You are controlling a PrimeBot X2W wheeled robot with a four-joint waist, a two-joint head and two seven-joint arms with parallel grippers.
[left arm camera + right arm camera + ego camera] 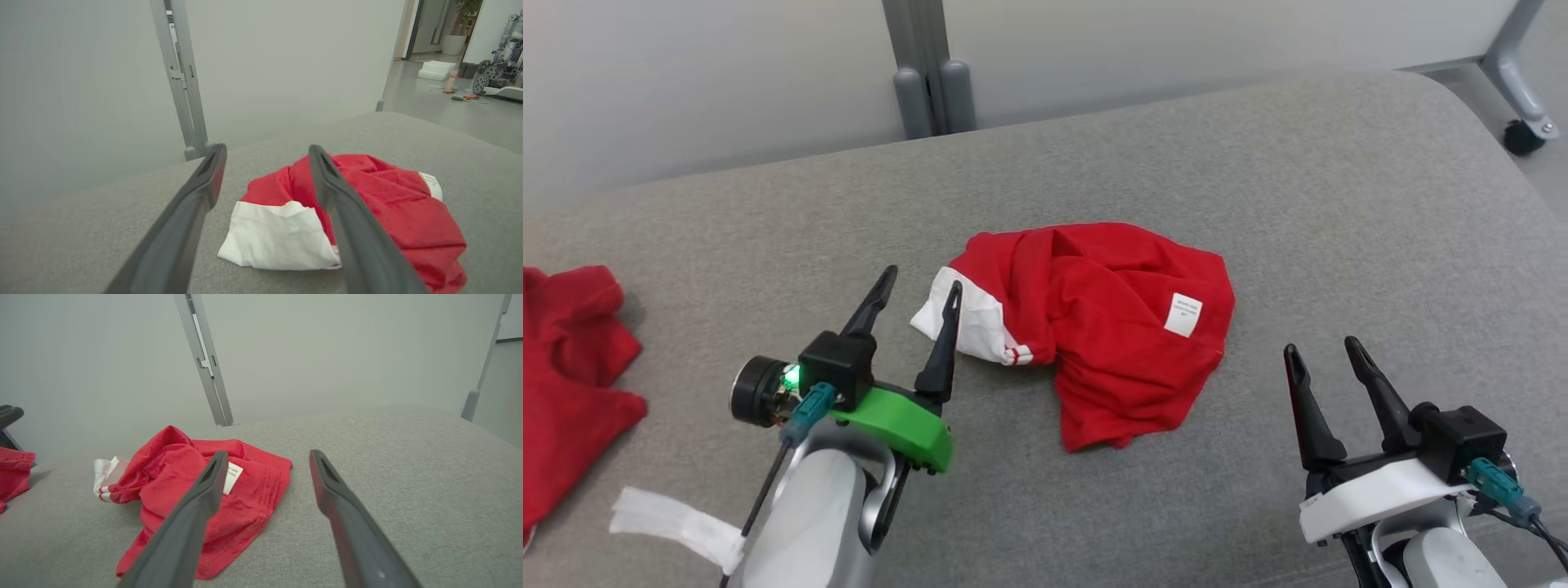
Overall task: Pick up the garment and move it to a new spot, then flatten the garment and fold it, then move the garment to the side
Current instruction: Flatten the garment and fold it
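Note:
A crumpled red garment (pixel 1111 327) with a white panel and a white label lies in the middle of the grey cushion (pixel 1258 163). My left gripper (pixel 921 284) stands open at its left edge, one fingertip over the white panel, nothing between the fingers. In the left wrist view the garment (pixel 388 196) lies just beyond my open left gripper (pixel 265 153). My right gripper (pixel 1323 347) is open to the right of the garment, apart from it. From the right wrist the garment (pixel 179 477) sits left of my open right gripper (pixel 267 457).
Another red cloth (pixel 568 367) lies at the cushion's left edge. A strip of white tape (pixel 674 523) hangs near my left forearm. A grey post (pixel 927 73) and pale wall stand behind the cushion. A castor wheel (pixel 1523 135) sits at the far right.

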